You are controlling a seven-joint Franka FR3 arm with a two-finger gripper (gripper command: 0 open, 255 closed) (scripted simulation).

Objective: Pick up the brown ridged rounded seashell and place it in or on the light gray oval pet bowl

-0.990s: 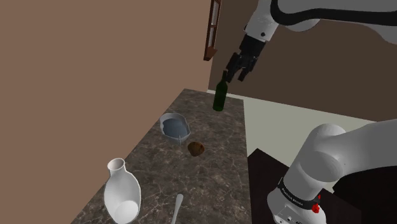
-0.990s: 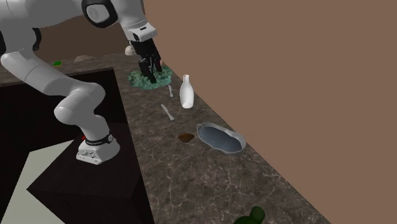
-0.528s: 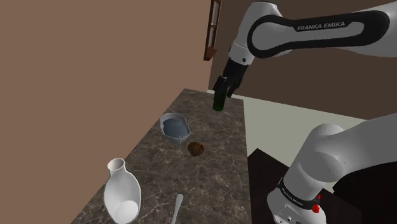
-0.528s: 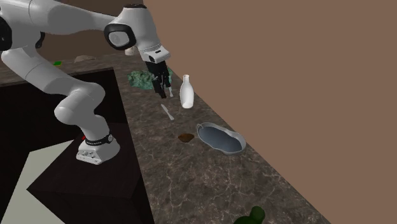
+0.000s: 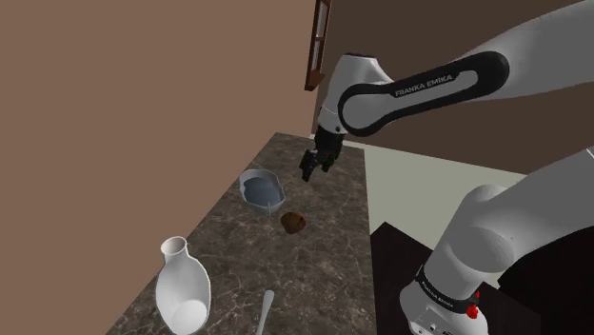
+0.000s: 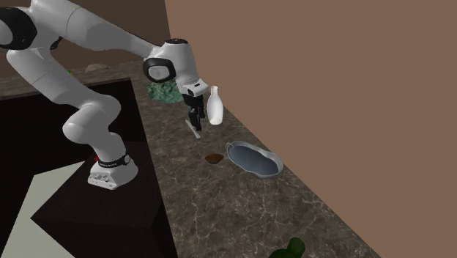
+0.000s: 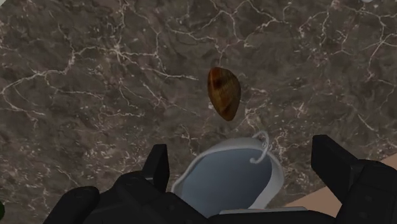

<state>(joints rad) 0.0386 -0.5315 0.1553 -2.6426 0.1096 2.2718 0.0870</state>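
While the arm (image 5: 428,84) lettered FRANKA EMIKA hangs its claw (image 5: 314,167) above the dark marbled counter (image 5: 319,276) in the shoulder view, the second exterior view sets the brown seashell (image 6: 214,157) just beside the grey bowl (image 6: 254,161), and the wrist view shows the claw's fingers (image 7: 158,164) apart and empty.

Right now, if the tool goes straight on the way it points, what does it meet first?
Probably the grey pet bowl, seen between the open tool's fingers; depth is unclear. The seashell lies beyond.
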